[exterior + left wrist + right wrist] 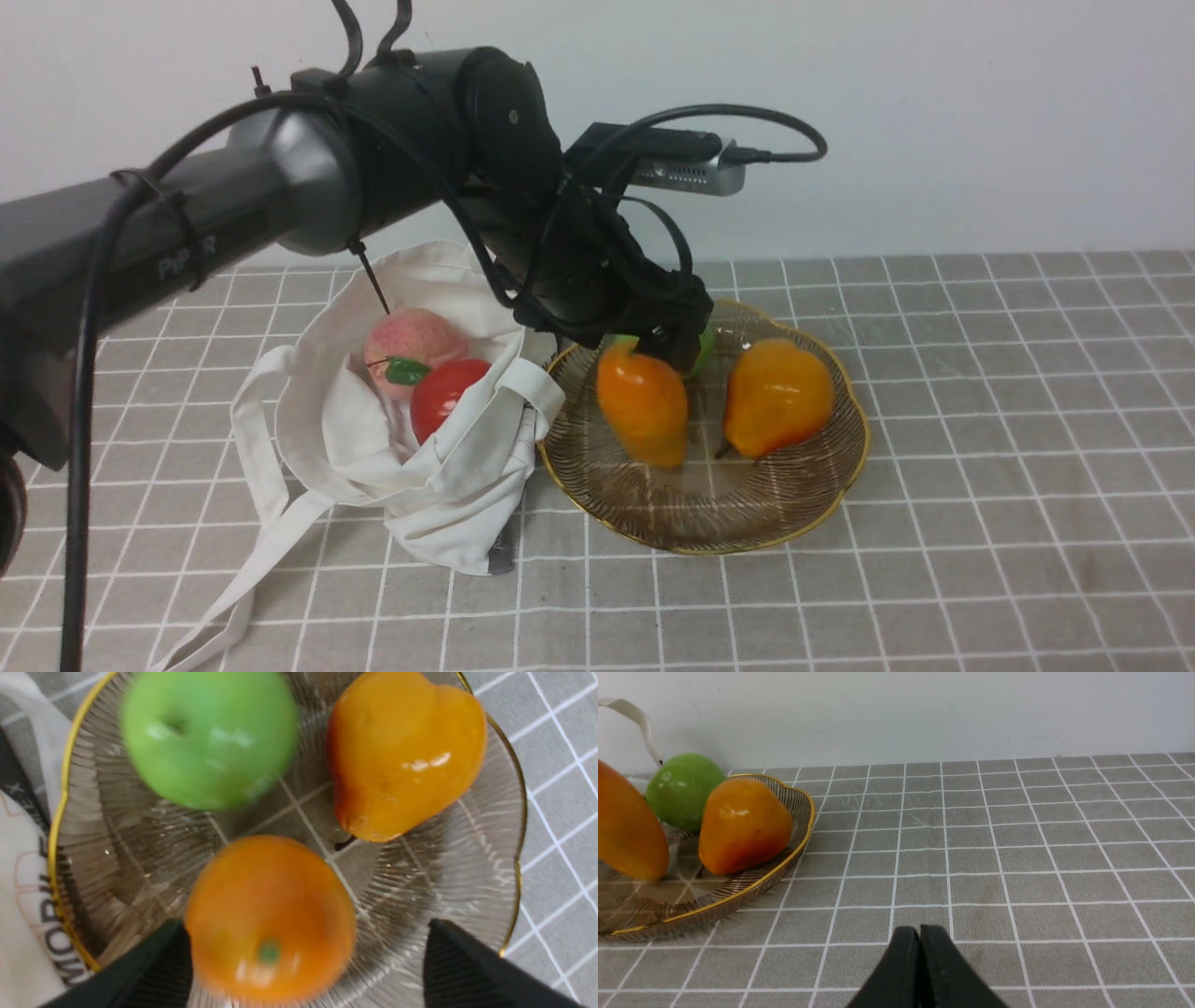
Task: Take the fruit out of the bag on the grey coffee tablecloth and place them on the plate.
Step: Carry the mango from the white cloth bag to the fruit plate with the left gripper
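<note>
My left gripper (667, 350) hangs over the plate (812, 509), jaws wide open (306, 926). The orange mango (642, 401) is on end in the plate just below it, blurred. In the left wrist view the mango (268, 919) is beside one finger (159, 966) and well apart from the other finger (467, 966). The peach (411, 341) and the red fruit (443, 392) lie in the open mouth of the bag (373, 448). My right gripper (920, 935) is shut and empty, low over the grey coffee tablecloth (994, 849), right of the plate (784, 877).
An orange pear-shaped fruit (777, 397) and a green apple (205, 737) also lie in the plate. The bag's straps (252, 560) trail toward the front left. The bag touches the plate's left rim. A white wall stands behind.
</note>
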